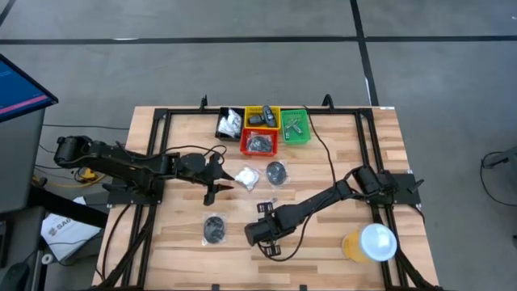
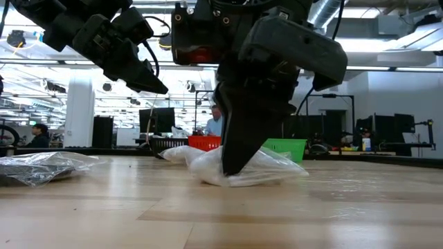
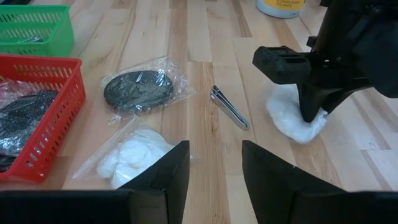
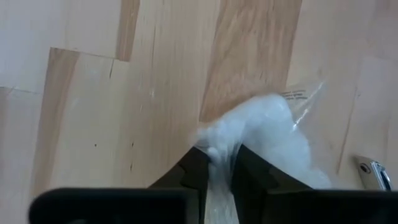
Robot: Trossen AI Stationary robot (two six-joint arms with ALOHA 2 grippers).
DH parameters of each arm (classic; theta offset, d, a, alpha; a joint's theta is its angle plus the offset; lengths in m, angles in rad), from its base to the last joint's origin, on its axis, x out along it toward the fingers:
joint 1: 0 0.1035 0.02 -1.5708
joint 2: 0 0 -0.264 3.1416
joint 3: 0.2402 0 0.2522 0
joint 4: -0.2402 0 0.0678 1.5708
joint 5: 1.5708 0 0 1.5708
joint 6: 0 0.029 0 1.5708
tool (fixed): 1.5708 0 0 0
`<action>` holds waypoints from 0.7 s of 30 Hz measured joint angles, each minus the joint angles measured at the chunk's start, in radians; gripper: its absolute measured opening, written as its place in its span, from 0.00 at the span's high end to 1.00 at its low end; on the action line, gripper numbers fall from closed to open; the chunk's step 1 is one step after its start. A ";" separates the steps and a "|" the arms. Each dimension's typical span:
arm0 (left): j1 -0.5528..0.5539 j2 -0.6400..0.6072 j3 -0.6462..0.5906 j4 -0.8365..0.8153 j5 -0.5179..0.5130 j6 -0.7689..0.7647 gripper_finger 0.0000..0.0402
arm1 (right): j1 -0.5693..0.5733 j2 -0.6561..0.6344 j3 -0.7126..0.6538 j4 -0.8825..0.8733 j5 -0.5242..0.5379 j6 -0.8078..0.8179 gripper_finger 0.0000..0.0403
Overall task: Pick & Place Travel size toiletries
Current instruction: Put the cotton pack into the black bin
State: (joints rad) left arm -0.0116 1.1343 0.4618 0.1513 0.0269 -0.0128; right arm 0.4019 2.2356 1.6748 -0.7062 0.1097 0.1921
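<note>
Jaws pinch a white packet [image 4: 261, 140] on the wooden table [image 4: 93, 93].

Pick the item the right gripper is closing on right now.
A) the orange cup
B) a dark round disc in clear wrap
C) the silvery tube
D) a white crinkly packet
D: in the right wrist view the right gripper's fingers pinch the white packet against the table, while the silvery tube lies apart, untouched.
</note>
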 joint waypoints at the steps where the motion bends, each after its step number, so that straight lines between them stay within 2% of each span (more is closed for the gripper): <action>1: 0.000 0.000 0.000 0.000 0.000 0.000 0.66 | 0.000 0.000 0.008 -0.010 0.000 0.000 0.90; 21: 0.000 0.000 0.000 0.009 0.003 0.000 0.66 | -0.020 0.003 0.211 -0.176 0.023 -0.109 0.91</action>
State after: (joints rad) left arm -0.0120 1.1343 0.4618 0.1606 0.0296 -0.0128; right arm 0.3823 2.2387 1.8860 -0.8821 0.1330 0.0831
